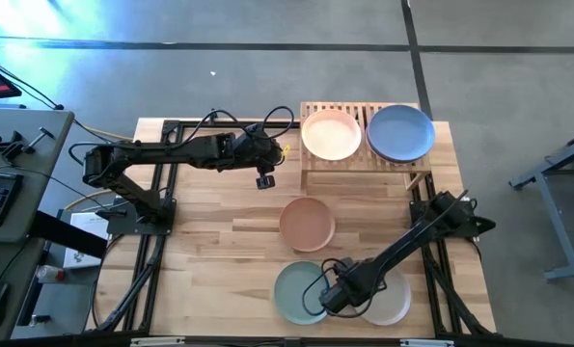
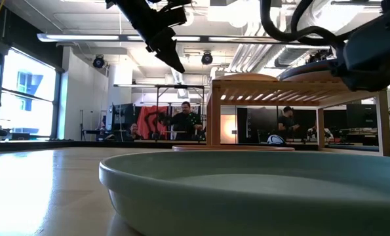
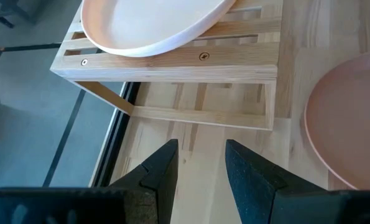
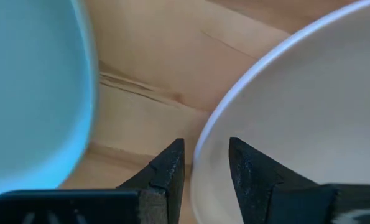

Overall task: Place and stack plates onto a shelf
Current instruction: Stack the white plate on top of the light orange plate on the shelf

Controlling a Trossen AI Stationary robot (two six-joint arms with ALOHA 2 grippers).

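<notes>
I have the right gripper (image 4: 204, 171) low over the table, and its two dark fingers (image 4: 163, 168) straddle the near rim of the round matte beige plate (image 4: 309, 118). One finger sits outside the rim over bare wood; the other sits over the plate's inner slope. The fingers are spread with a narrow gap, and I see the rim passing through that gap, not yet squeezed. Just beyond the outside finger lies the round mint-green plate (image 4: 32, 87), apart from the beige one with a strip of butcher-block tabletop (image 4: 153, 74) between them.

I judge these plates to be light, rigid and fairly smooth, so the shallow upturned rim is the only real hold. A pinch across the lip should carry it, but the plate will want to droop from a one-edge grip, so I'd close firmly and lift slowly.

My left gripper (image 3: 200, 165) hovers with fingers spread and empty, ahead of them the low shelf of pale wooden slats (image 3: 234, 62) with a pale pink round plate (image 3: 147, 22) resting on top. From above, a light blue round plate (image 1: 400, 132) sits beside it on the shelf, and a salmon round plate (image 1: 307, 223) lies on the table between the two arms.
</notes>
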